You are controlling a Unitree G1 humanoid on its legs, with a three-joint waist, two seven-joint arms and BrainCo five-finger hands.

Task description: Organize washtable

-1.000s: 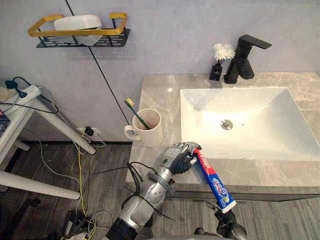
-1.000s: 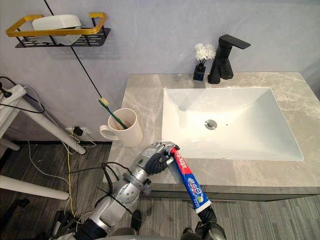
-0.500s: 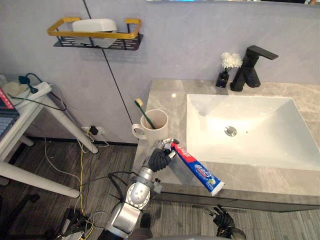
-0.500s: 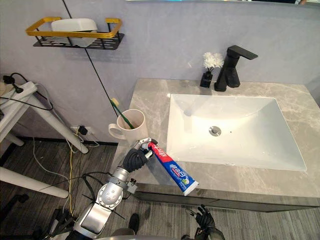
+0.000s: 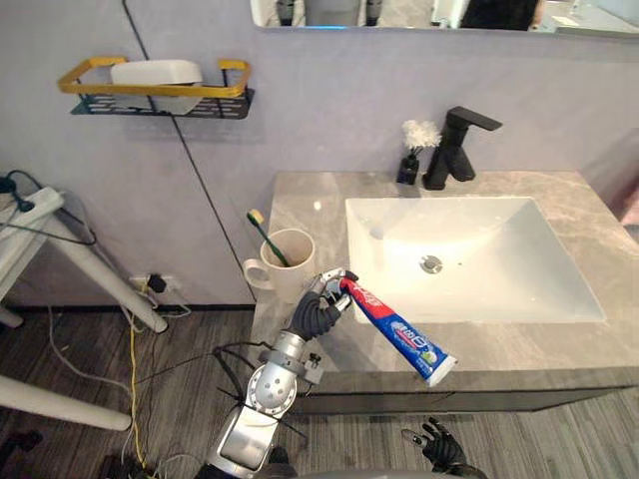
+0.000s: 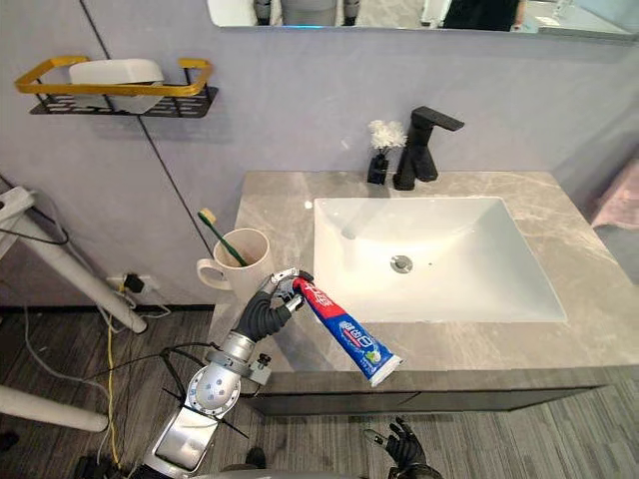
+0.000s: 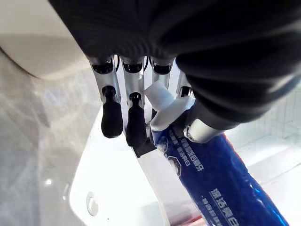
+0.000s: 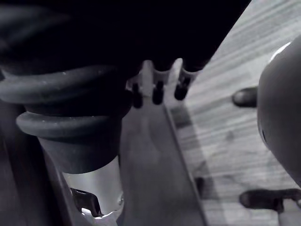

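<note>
Left hand (image 5: 318, 307) is up over the front left corner of the counter (image 5: 310, 205). Its arm comes up from below, past the front edge, with the wrist bent toward the sink (image 5: 479, 235). The fingers (image 7: 136, 122) are curled tight round the toothpaste (image 5: 397, 331), and they grip it at the end with the white cap (image 7: 162, 103). The tube is in the air. It slants down and away from the hand, and its flat end hangs over the front edge of the counter, in front of the sink.

Just beside the hand, at the left edge of the counter, stands a cup (image 5: 290, 267) with a toothbrush (image 5: 264, 236) leaning in it. A black tap (image 5: 451, 148) and some white flowers (image 5: 417, 135) stand at the back edge, behind the sink. A shelf (image 5: 150, 100) on the wall holds a white dish (image 5: 155, 72).

The right hand (image 6: 399, 445) hangs low, down below the counter near the floor. Its fingers are loose and spread, and it holds nothing.
</note>
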